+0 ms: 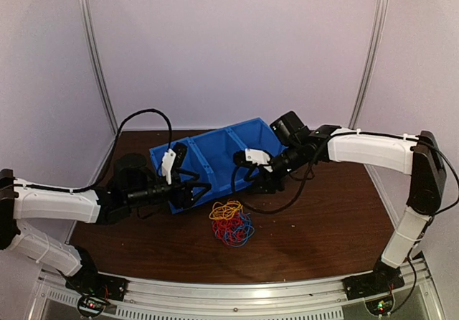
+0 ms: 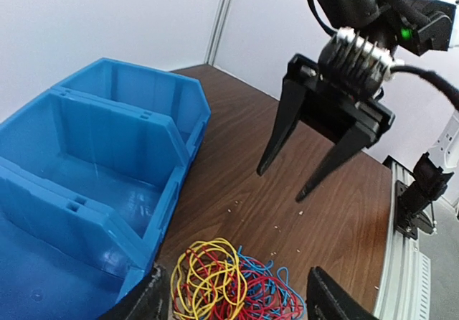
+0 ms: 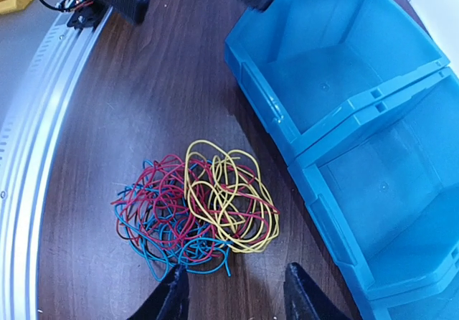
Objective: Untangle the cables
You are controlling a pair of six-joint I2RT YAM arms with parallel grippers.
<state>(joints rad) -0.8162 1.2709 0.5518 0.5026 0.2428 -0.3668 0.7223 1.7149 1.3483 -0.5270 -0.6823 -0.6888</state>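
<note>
The cables (image 1: 231, 223) lie in one yellow, red and blue knot on the table, at 6 o'clock of the blue bin (image 1: 215, 148). No colour looks separated, so all the untangling seems left to do. The left gripper (image 2: 237, 271), at the knot's 10 o'clock, and the right gripper (image 2: 282, 184), at 1 o'clock, both gape empty

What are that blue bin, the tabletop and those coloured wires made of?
Blue bin: looks like moulded plastic, glossy, with soft highlights on its walls.
Tabletop: dark wood or wood-look laminate; grain streaks show, semi-matte.
Coloured wires: probably plastic-coated, smooth and thin, bending in loose loops.
</note>
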